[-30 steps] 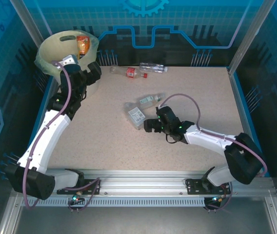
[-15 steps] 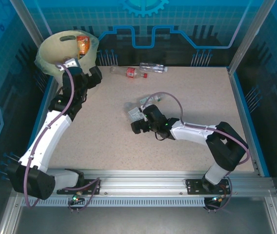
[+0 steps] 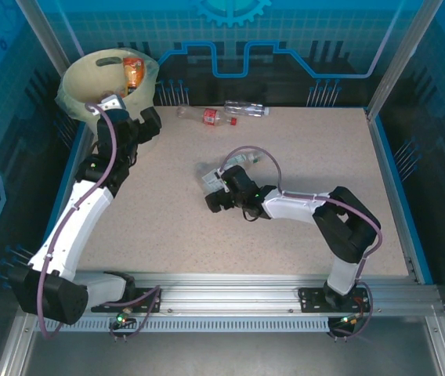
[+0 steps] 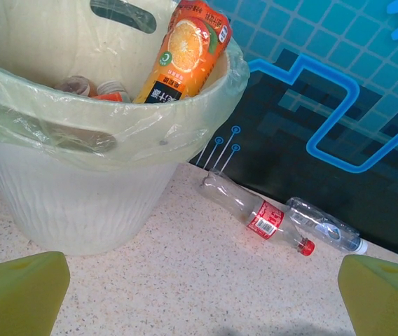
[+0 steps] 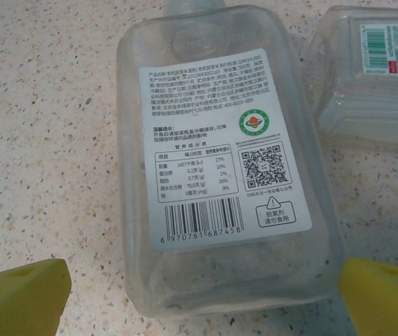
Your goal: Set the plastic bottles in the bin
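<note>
Right gripper (image 5: pixel 199 299), jaws wide, is hovering over a flat clear bottle (image 5: pixel 220 161) on the bench (image 5: pixel 45 140): probably light, thin-walled, slick; best gripped across its flanks.

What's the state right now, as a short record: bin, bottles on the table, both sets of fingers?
bin: far left corner, bag-lined, holds orange bottle and others
far edge of table: red-label bottle and clear bottle, lying down
mid-table: flat bottle, second flat bottle beside it
left fingers: open, empty, facing bin
right fingers: open, either side of flat bottle, not yet closed
</note>
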Action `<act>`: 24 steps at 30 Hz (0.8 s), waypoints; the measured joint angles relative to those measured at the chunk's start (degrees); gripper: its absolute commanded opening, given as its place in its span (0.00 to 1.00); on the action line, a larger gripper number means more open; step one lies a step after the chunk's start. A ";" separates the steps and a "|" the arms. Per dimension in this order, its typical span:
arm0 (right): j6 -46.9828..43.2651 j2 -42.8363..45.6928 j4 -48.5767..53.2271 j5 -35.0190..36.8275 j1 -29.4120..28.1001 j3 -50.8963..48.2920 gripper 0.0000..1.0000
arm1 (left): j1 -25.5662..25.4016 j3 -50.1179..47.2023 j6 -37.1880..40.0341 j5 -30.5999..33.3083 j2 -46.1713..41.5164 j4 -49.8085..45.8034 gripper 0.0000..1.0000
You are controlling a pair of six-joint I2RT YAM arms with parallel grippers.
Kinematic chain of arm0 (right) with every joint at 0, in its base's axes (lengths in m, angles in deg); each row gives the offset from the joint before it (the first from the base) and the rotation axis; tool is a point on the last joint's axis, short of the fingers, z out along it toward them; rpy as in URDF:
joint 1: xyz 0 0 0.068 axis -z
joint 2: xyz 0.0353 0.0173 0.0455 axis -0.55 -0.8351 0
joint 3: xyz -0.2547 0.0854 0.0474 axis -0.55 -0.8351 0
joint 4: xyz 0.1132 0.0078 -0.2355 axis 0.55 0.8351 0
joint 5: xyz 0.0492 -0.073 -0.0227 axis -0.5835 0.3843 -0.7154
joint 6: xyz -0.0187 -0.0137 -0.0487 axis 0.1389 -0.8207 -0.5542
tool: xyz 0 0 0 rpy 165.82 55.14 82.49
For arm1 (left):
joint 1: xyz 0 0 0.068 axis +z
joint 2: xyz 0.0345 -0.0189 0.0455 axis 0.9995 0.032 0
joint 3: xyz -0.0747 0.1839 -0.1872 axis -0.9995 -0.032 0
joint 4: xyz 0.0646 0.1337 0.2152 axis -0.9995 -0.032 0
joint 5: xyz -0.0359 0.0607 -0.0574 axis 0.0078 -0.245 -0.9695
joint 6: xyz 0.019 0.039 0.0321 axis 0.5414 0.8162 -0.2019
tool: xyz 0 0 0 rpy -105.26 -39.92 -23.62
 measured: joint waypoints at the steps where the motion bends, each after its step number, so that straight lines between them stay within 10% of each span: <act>1: -0.11 -0.13 -0.07 0.28 0.00 0.04 1.00 | 0.00 0.00 0.00 0.00 0.00 0.00 0.99; 24: -5.68 2.05 3.02 2.82 0.00 0.72 1.00 | 0.07 -0.13 0.00 -0.02 0.00 -0.02 0.99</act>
